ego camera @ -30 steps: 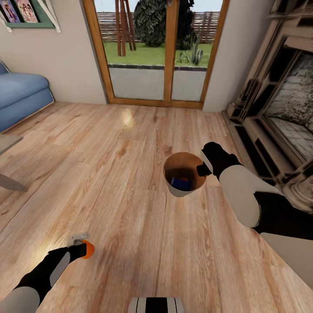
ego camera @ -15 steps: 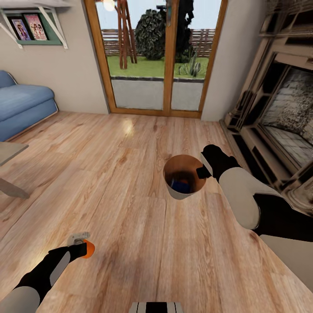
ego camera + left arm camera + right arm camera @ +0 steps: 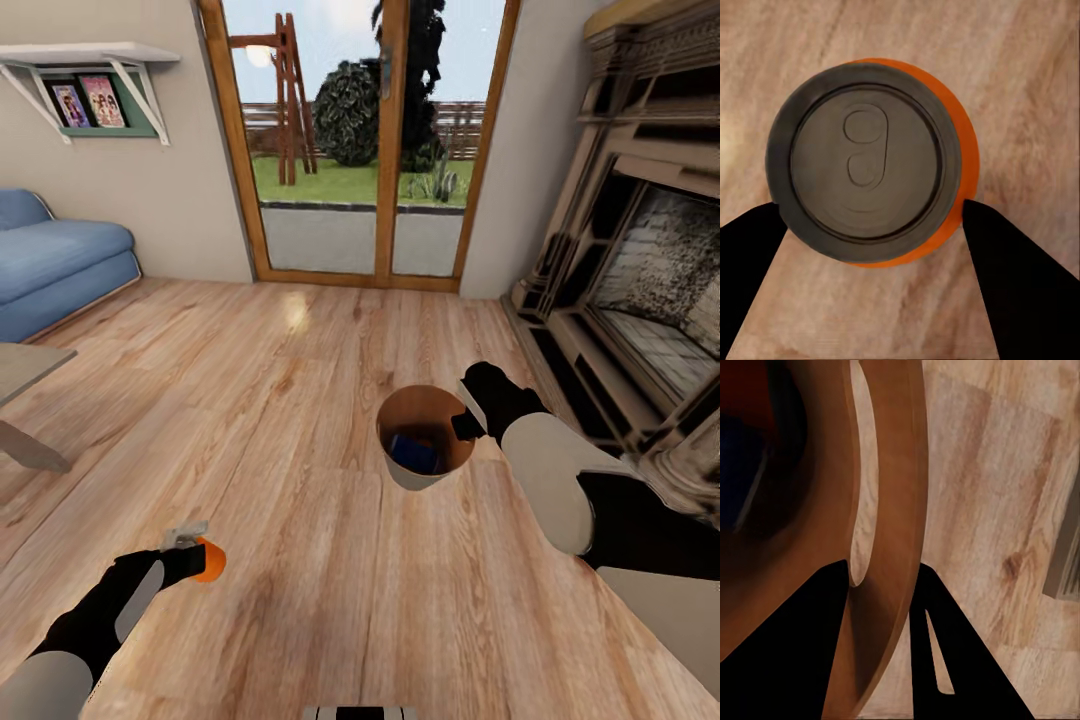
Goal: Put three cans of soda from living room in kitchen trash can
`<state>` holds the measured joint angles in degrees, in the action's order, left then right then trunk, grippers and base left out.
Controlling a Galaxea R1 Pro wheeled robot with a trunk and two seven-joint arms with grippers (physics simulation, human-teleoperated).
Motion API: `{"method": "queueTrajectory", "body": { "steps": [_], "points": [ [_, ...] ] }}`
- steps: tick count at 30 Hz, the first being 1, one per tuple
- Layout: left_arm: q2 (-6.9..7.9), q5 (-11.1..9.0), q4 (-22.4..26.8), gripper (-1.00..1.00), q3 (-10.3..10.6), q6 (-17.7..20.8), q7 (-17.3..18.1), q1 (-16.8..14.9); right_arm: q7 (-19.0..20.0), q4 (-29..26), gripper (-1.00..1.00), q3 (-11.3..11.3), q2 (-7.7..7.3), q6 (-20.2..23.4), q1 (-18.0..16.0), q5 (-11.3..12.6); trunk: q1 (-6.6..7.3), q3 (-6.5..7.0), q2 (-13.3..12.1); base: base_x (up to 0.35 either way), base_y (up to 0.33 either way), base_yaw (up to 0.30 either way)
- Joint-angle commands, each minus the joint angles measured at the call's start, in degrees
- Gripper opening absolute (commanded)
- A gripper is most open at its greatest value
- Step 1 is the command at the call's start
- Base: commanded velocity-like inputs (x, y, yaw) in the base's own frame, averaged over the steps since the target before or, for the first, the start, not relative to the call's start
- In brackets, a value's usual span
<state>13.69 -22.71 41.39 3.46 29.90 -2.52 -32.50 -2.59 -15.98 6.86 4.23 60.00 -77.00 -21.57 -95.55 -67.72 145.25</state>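
orange can (image 3: 874, 161) clamped in left hand (image 3: 190, 556); right hand (image 3: 467, 415) pinches trash can (image 3: 425, 475) rim, blue can (image 3: 413, 452) inside.

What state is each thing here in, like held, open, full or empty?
Orange can: upright, held between the left gripper's fingers, above the floor.
Trash can: upright, no lid, its rim pinched by the right gripper, carried above the floor.
Blue can: inside the trash can.
Glass doors: shut.
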Motion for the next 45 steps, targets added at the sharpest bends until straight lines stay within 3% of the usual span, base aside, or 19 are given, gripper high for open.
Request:
{"method": "queueTrajectory", "body": {
  "steps": [1, 7, 9, 13, 18, 21, 23, 25, 29, 33, 36, 40, 45],
  "points": [
    [0.01, 0.13, 3.00, -1.00, -0.06, 1.52, -0.03, 0.04, 0.14, -0.29, -1.00, 0.23, -0.08, 0.00, 0.41, 0.48, 0.03, 0.23, -0.01, 0.000, 0.000, 0.000],
    [0.02, 0.12, 14.54, -1.00, -0.21, 6.82, -0.05, 0.06, 0.13, -0.27, -1.00, 0.25, -0.47, 0.00, 2.05, 0.48, 0.18, 1.56, -0.09, 0.000, 0.000, 0.000],
    [-0.02, 0.09, 20.70, -1.00, -0.26, 10.36, -0.10, 0.23, 0.13, -0.23, -1.00, 0.25, -0.54, 0.00, 2.96, 0.48, 0.23, 2.00, -0.12, 0.000, 0.000, 0.000],
    [-0.06, -0.03, 28.39, -1.00, -0.39, 14.82, -0.06, 0.61, 0.13, -0.20, -1.00, 0.23, -0.54, 0.00, 3.88, 0.48, 0.34, 2.89, -0.17, 0.000, 0.000, 0.000],
    [-0.07, -0.88, 33.73, -1.00, -0.45, 18.86, 0.01, 0.73, 0.13, -0.11, -1.00, 0.16, -0.50, 0.00, 4.22, 0.48, 0.47, 4.00, -0.24, 0.000, 0.000, 0.000],
    [0.08, -6.96, 38.19, -1.00, -0.39, 21.90, 0.09, 0.76, 0.13, 0.10, -1.00, -0.59, -0.30, 0.00, 4.85, 0.48, 0.54, 4.66, -0.28, 0.000, 0.000, 0.000],
    [0.27, -9.16, 39.82, -1.00, -0.39, 23.33, 0.14, 0.76, 0.13, 0.16, -1.00, -0.82, -0.18, 0.00, 5.10, 0.48, 0.60, 5.11, -0.31, 0.000, 0.000, 0.000],
    [0.34, -10.03, 40.82, -1.00, -0.38, 24.40, 0.40, 0.77, 0.13, 0.19, -1.00, -0.91, -0.10, 0.00, 5.21, 0.48, 0.62, 5.33, -0.32, 0.000, 0.000, 0.000],
    [0.48, -11.31, 43.51, -1.00, -0.52, 27.86, 6.00, 0.77, 0.08, 0.96, -1.00, -1.33, 0.15, 0.00, 5.41, 0.48, 0.62, 5.33, -0.32, 0.000, 0.000, 0.000],
    [0.60, -11.52, 44.13, -1.00, -2.44, 29.64, 11.19, 0.77, 0.01, 2.71, -1.00, -1.77, 0.45, -1.52, 5.45, 0.48, 0.62, 5.33, -0.32, 0.000, 0.000, 0.000],
    [0.62, -11.55, 44.48, -1.00, -3.59, 30.10, 15.80, 0.77, -0.03, 4.21, -1.00, -1.89, 1.12, -2.32, 5.45, 0.48, 0.62, 5.33, -0.32, 0.000, 0.000, 0.000],
    [0.63, -11.56, 45.41, -1.00, -3.97, 30.10, 19.32, 0.77, -0.04, 5.71, -1.00, -1.97, 1.62, -3.52, 5.45, 0.48, 0.62, 5.33, -0.32, 0.000, 0.000, 0.000],
    [0.64, -11.64, 46.03, -1.00, -4.19, 30.10, 25.43, 0.77, -0.73, 7.06, -1.00, -2.01, 3.31, -4.29, 5.45, 0.64, 0.62, 5.33, -0.32, 0.000, 0.000, 0.000]
  ]
}}
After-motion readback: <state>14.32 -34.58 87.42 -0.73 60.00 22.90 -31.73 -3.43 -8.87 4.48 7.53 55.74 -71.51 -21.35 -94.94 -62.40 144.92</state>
